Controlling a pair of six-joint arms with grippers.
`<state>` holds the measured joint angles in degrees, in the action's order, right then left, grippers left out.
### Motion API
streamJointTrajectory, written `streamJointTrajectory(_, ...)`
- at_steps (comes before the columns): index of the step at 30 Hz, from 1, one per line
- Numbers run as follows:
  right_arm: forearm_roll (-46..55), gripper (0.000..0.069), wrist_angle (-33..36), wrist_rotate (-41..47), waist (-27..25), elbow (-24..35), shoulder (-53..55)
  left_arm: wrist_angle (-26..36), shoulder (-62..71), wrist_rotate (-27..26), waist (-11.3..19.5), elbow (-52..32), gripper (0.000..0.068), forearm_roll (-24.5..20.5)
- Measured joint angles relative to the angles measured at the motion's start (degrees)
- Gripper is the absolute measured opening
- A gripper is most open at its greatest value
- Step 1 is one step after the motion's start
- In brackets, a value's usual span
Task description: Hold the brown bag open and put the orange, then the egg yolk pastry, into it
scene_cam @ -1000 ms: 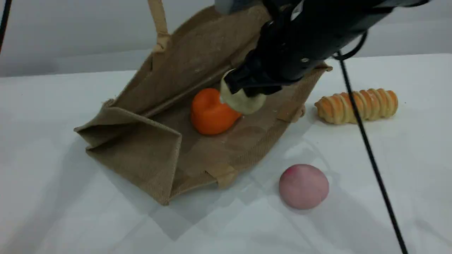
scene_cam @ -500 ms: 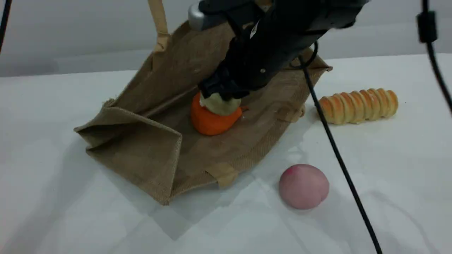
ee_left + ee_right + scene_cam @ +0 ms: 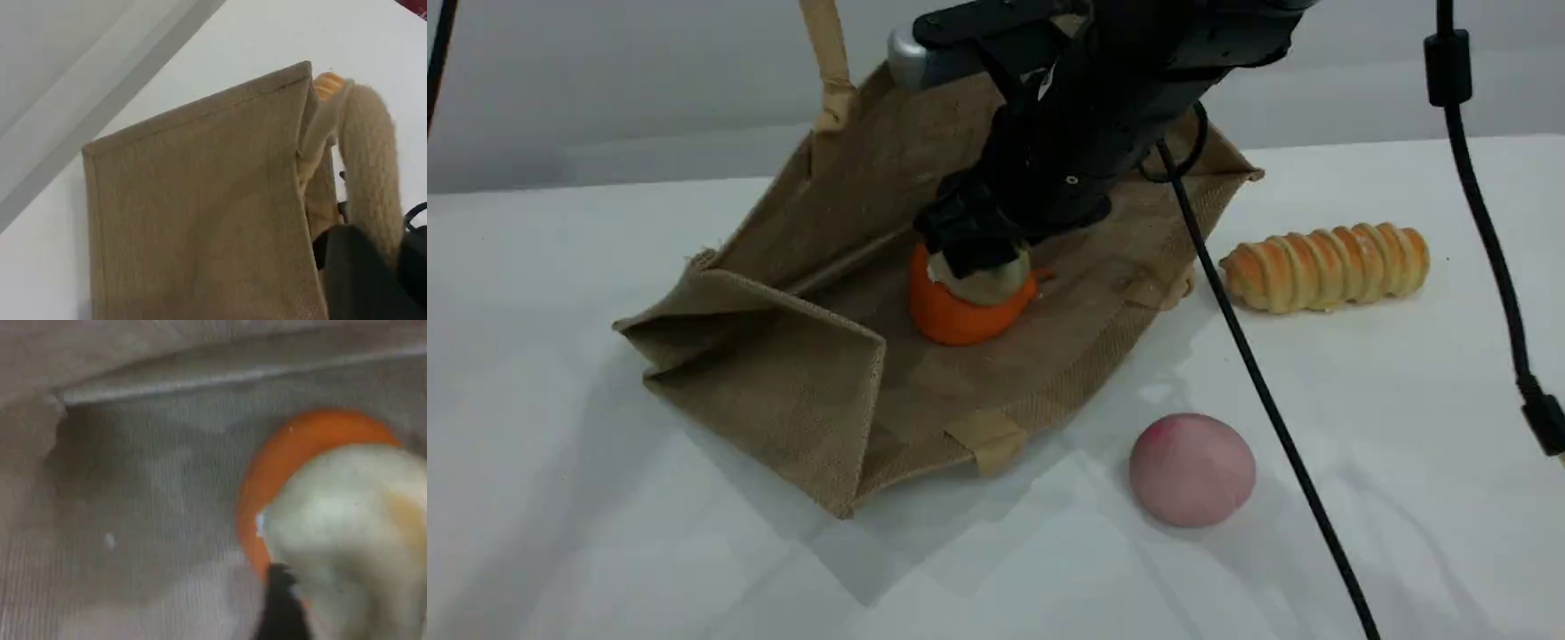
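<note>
The brown bag (image 3: 783, 356) lies on its side with its mouth facing the camera, one beige handle (image 3: 827, 53) pulled up out of the top edge. In the left wrist view my left gripper (image 3: 373, 267) is shut on that handle (image 3: 370, 167) above the bag's wall (image 3: 200, 220). The orange (image 3: 951, 316) rests inside the bag. On top of it sits the egg yolk pastry (image 3: 987, 283), with my right gripper (image 3: 971, 253) pressed down around its top. The right wrist view shows the pastry (image 3: 347, 533) over the orange (image 3: 300, 447); one dark fingertip (image 3: 280, 607) touches its edge. I cannot see how wide the jaws stand.
A ridged golden bread roll (image 3: 1325, 265) lies right of the bag. A pale pink ball (image 3: 1192, 468) sits in front, well right of the bag's lower corner. Black cables (image 3: 1263, 382) hang across the right half of the white table (image 3: 605, 533).
My right gripper has carried the pastry down and left, deeper into the bag, and it now rests on the orange. The bag and left arm have stayed put.
</note>
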<state>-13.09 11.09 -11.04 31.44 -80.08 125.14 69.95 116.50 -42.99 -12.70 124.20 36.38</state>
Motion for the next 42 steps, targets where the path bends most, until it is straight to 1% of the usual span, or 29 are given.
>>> streamJointTrajectory(3, 0.92, 0.0572, 3.43, 0.0, 0.0, -0.46, -0.31, 0.0, 0.0, 0.0, 0.0, 0.0, 0.0099, 0.0)
streamJointTrajectory(5, 2.04, 0.0591, 5.37, 0.0, 0.0, -0.46, -1.03, 0.0, 0.0, 0.0, 0.0, 0.0, 0.0099, 0.0)
streamJointTrajectory(13, 6.24, 0.0573, 11.12, 0.06, -0.73, -0.96, -7.02, 0.0, 0.0, -0.05, 0.0, 0.0, 0.0099, 0.0)
streamJointTrajectory(16, 6.19, 0.0573, 11.9, 0.12, -1.75, -0.96, -9.51, 0.05, 0.0, 0.0, 0.0, 0.0, 0.0099, 0.0)
streamJointTrajectory(21, 7.55, 0.0573, 15.09, 0.46, -4.03, -0.96, -12.61, 0.0, 0.0, 0.0, 0.0, 0.0, 0.0099, -0.06)
streamJointTrajectory(26, 7.54, 0.0573, 18.43, 1.17, -7.85, -0.96, -15.81, 0.0, 0.0, 0.0, 0.0, 0.0, 0.0099, -0.06)
streamJointTrajectory(31, 7.76, 0.0573, 22.96, 1.17, -13.02, -0.96, -19.99, 0.0, 0.0, 0.0, 0.0, 0.0, 0.0099, -0.06)
streamJointTrajectory(36, 10.55, 0.0573, 26.98, 1.12, -18.73, -0.96, -25.03, 0.0, 0.0, 0.0, 0.0, 0.0, 0.0099, -0.06)
streamJointTrajectory(38, 11.55, 0.0573, 28.05, 1.12, -20.81, -0.96, -26.89, 0.0, 0.0, 0.0, 0.0, 0.0, 0.0099, -0.06)
streamJointTrajectory(42, 11.48, 0.0573, 28.05, 1.12, -24.43, -0.96, -29.76, 0.0, 0.0, 0.0, 0.0, 0.0, 0.0099, -0.06)
